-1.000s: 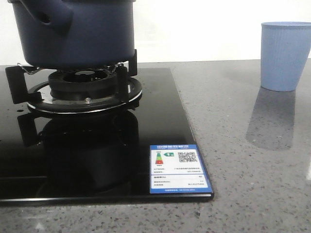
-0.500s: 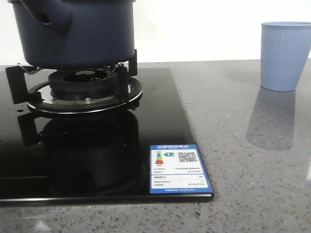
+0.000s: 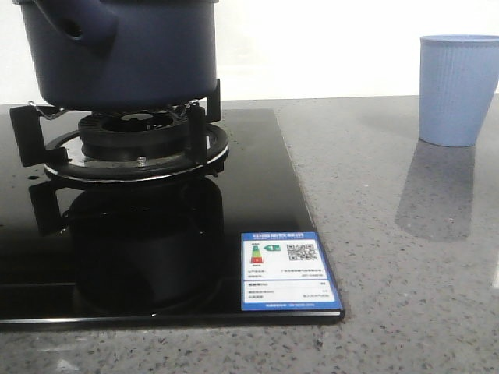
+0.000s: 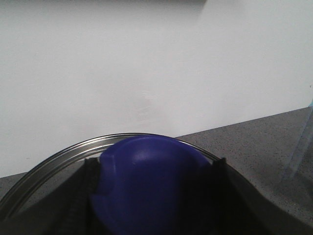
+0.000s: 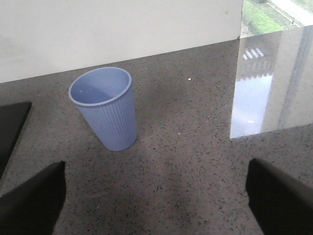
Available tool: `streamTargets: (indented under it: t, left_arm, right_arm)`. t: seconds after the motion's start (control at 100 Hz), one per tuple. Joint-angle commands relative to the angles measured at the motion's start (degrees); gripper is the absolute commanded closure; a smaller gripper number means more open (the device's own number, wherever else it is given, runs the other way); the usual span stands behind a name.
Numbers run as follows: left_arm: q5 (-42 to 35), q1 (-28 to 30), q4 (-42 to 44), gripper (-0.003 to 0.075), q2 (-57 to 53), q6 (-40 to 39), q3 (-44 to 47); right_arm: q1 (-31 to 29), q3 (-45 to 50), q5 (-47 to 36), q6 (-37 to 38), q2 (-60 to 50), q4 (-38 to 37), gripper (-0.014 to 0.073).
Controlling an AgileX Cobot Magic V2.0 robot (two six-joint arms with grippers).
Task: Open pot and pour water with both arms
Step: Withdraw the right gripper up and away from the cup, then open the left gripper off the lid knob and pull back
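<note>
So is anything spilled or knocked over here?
Nothing stands out. The dark navy-blue pot sits level on the black stove burner, and the light blue ribbed cup stands upright on the grey speckled counter, which looks dry.

A kitchen: black glass gas hob (image 3: 265,195) with burner (image 3: 132,144), set in grey speckled countertop (image 3: 390,257).

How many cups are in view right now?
1: a light blue ribbed plastic cup stands upright on the grey speckled countertop, to the right of the black glass stove. Others could sit outside the frames.
</note>
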Motion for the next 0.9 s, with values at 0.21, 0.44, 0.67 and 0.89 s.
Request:
streamTargets:
  t: [0.21,0.44,0.67,0.89]
  left_arm:
    - [-4.6,-0.1,-0.4,0.0367,-1.0,0.0,-2.2]
    - [-4.5,-0.1,-0.4,0.0367,-0.3,0.0,-2.2]
    - [-3.2,-0.1,-0.4,0.0367,-0.3,0.0,-2.2]
    - [-2.9,-0.1,-0.3,0.0136,-0.3,0.0,-2.2]
  right_arm:
    - [0.1,-1.4,-3.5,-0.1,0.2,-1.2,-0.006]
    - [0.1,-1.4,-3.5,-0.1,0.2,-1.2,-0.006]
    - [0.1,-1.4,-3.5,-0.1,0.2,-1.2,-0.006]
    - [0.1,-1.4,-3.5,-0.1,0.2,-1.2,-0.006]
